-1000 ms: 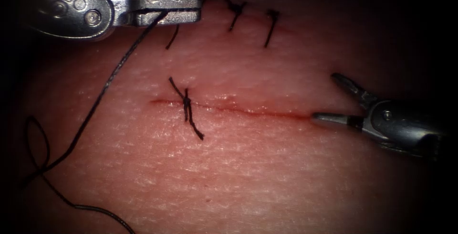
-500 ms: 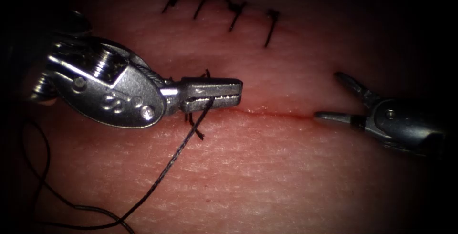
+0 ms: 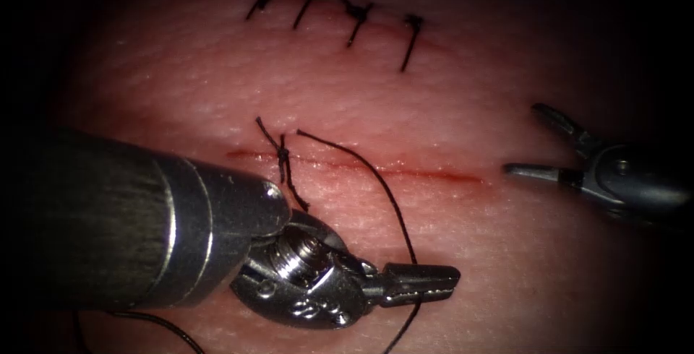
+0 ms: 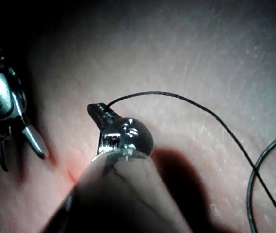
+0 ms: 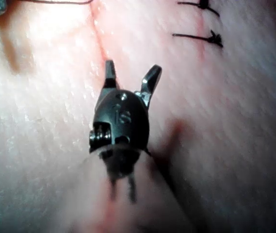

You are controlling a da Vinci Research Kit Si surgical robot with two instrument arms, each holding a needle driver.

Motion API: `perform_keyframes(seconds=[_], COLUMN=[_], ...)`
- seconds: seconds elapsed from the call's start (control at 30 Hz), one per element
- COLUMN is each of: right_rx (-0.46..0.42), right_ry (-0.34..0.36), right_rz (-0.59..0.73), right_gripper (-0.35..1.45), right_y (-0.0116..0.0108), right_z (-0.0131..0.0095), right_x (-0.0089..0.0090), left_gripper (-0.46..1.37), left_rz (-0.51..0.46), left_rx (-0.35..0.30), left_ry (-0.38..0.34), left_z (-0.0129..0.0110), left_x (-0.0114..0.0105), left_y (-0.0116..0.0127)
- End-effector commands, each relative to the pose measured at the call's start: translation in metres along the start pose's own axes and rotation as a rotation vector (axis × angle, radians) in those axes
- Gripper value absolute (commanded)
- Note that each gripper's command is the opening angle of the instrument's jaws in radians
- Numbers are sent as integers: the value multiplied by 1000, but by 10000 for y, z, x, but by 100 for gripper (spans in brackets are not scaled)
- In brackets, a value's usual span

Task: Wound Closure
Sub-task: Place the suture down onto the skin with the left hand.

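The cut (image 3: 405, 172) runs across the tissue (image 3: 434, 94), with one knotted stitch (image 3: 282, 156) near its left end. My left tool (image 3: 426, 285) lies on the near side of the cut, jaws shut on the black thread (image 3: 383, 180). The thread arcs from beside the knot, over the cut and into the jaws. In the left wrist view the thread (image 4: 176, 95) leaves the left tool (image 4: 98, 111) at its tip. My right tool (image 3: 522, 141) hovers at the cut's right end, open and holding nothing; its spread jaws show on the right tool (image 5: 130, 75).
Several older stitches (image 3: 347, 14) run in a row on the far side. More thread (image 3: 166, 329) trails under the left shaft. A grey curved strand (image 4: 252, 189) lies on the tissue; I cannot tell whether it is needle or thread.
The left tool has swept from the far left, over the knot, down to the near side of the cut, carrying the thread with it. The right tool has drifted slightly right.
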Motion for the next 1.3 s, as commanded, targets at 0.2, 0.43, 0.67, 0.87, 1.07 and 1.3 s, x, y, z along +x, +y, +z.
perform_keyframes(seconds=[0.2,0.43,0.67,0.87,1.07,1.3], right_rx=[5,2,2,0,0,-1], right_ry=[0,-1,-1,-1,-2,-3], right_rz=[0,1,1,2,2,3], right_gripper=[111,111,113,114,113,115], right_y=[0,3,2,0,-1,0], right_z=[0,1,2,2,3,3], right_x=[0,0,0,1,2,3], left_gripper=[-35,-35,-35,-35,-7,61], left_rz=[19,35,-38,-193,-442,-648], left_rx=[-45,-80,-133,-163,-181,-216], left_ry=[28,70,59,47,31,40], left_z=[25,47,70,74,66,46], left_x=[9,35,15,-17,-22,-7], left_y=[23,45,92,103,94,65])
